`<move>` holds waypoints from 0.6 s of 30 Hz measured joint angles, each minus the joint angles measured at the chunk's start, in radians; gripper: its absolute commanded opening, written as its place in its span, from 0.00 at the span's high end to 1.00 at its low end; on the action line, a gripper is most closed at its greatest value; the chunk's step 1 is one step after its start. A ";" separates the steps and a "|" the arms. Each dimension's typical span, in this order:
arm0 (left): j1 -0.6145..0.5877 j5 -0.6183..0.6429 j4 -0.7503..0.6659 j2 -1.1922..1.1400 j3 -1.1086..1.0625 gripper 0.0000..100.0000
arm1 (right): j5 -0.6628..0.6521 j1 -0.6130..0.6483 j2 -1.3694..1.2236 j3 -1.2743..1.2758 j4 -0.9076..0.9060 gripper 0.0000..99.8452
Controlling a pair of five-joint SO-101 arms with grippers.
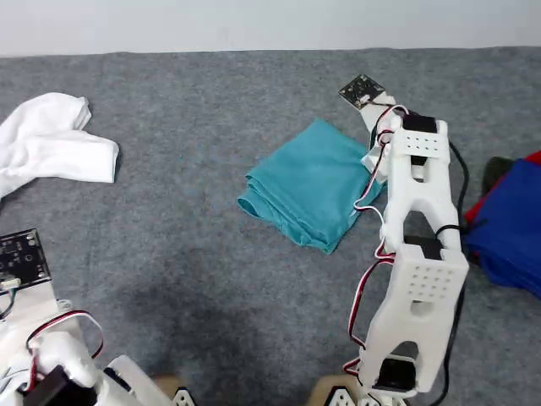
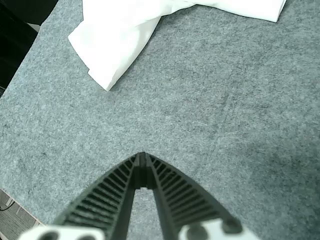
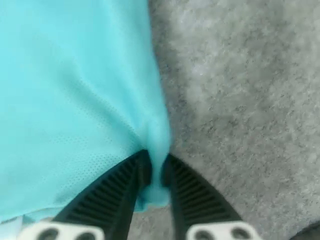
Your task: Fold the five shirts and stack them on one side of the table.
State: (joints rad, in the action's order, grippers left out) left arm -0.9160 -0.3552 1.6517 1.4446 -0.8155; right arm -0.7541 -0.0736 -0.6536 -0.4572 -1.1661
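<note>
Now | grey table (image 1: pixel 211 279), white wall (image 1: pixel 254 25) | right gripper (image 3: pixel 155 161) pinching teal shirt (image 3: pixel 75 100) | left gripper (image 2: pixel 145 159) closed

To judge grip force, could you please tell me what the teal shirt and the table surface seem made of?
The teal shirt looks like thin mesh knit, slightly shiny, tiny holes showing. The table surface seems grey felt or short carpet, matte and fuzzy.
</note>
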 measured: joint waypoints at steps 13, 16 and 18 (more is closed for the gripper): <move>0.000 0.000 0.000 0.000 0.000 1.00 | 0.253 0.058 0.212 0.000 -0.199 0.83; 0.000 0.000 0.000 0.000 0.000 1.00 | 0.348 0.141 0.222 0.002 -0.227 0.97; 0.000 0.000 0.000 0.000 0.000 1.00 | 0.396 0.204 0.222 0.003 -0.219 0.98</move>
State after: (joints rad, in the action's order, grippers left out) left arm -0.9160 -0.3552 1.6517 1.4446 -0.8155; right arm -0.3583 0.1304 -0.4312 -0.4542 -1.3855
